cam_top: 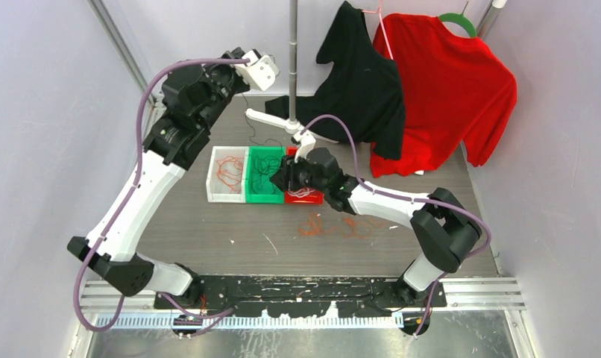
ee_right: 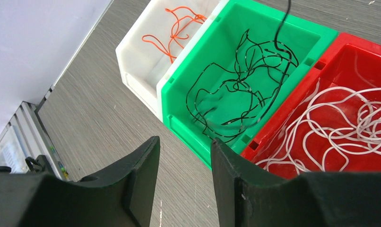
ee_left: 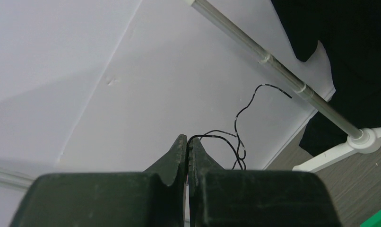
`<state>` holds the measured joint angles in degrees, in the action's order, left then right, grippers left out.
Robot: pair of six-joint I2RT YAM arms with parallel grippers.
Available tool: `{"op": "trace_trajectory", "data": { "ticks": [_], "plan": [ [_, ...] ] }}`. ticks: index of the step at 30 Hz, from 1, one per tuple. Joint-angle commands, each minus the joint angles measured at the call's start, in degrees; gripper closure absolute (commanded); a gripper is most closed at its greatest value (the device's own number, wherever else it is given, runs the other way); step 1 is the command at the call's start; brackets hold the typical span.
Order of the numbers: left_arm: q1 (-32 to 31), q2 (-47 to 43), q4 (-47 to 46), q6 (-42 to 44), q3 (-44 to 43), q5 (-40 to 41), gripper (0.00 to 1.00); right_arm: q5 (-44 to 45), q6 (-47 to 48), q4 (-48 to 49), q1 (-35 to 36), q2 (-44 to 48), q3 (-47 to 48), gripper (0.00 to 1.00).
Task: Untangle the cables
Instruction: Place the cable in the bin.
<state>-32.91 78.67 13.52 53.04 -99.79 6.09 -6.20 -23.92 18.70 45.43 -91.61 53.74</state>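
The left gripper (ee_left: pixel 187 142) is raised over the worktop's (cam_top: pixel 208 231) back-left corner, pinched tight on a black cable (ee_left: pixel 237 124) that leaves its tips and loops off to the right, one end free in the air. From above this strand is only a faint line dropping toward the bins, and I cannot trace it all the way. Three bins stand touching in a row mid-worktop. The white bin (ee_right: pixel 132 52) holds orange cables (ee_right: pixel 172 35). The green bin (ee_right: pixel 297 22) holds a loose black tangle (ee_right: pixel 240 90), from which one strand climbs out of the top of the right wrist view. The red bin (ee_right: pixel 349 56) holds white cables (ee_right: pixel 330 127), cut off at that view's right edge. The right gripper (ee_right: pixel 185 146) hangs over the near side of the green and red bins, jaws partly apart with nothing between them; it touches no cable. In the top view it hides most of the red bin. An orange tangle (cam_top: pixel 312 224) lies loose on the worktop between the bins and the near edge, right of centre.
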Motion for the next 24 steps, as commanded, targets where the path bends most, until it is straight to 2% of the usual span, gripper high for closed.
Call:
{"op": "trace_trajectory", "data": {
  "ticks": [1, 5, 11, 19, 24],
  "plan": [
    [1.1, 1.5, -4.9, -3.4, -2.0, -0.2, 1.0, -0.6, -0.3, 3.4, 0.2, 4.0, -1.0, 0.51],
    [1.1, 3.0, -4.7, -6.5, -3.2, -0.6, 1.0, 0.2, -0.2, 3.6, 0.1, 4.9, -2.6, 0.5],
    [1.1, 2.1, -3.3, -6.5, -2.2, -0.2, 1.0, 2.3, -3.6, 4.0, -0.7, 8.8, -5.7, 0.5],
    [1.1, -4.2, 3.8, -2.4, 8.8, -1.3, 1.0, 8.0, -7.3, 4.2, -4.8, 19.3, -13.4, 0.53],
    [1.8, -5.5, 5.4, 1.9, 11.3, 0.6, 1.0, 9.9, -7.9, 2.2, -7.0, 23.3, -16.9, 0.55]
  ]
}}
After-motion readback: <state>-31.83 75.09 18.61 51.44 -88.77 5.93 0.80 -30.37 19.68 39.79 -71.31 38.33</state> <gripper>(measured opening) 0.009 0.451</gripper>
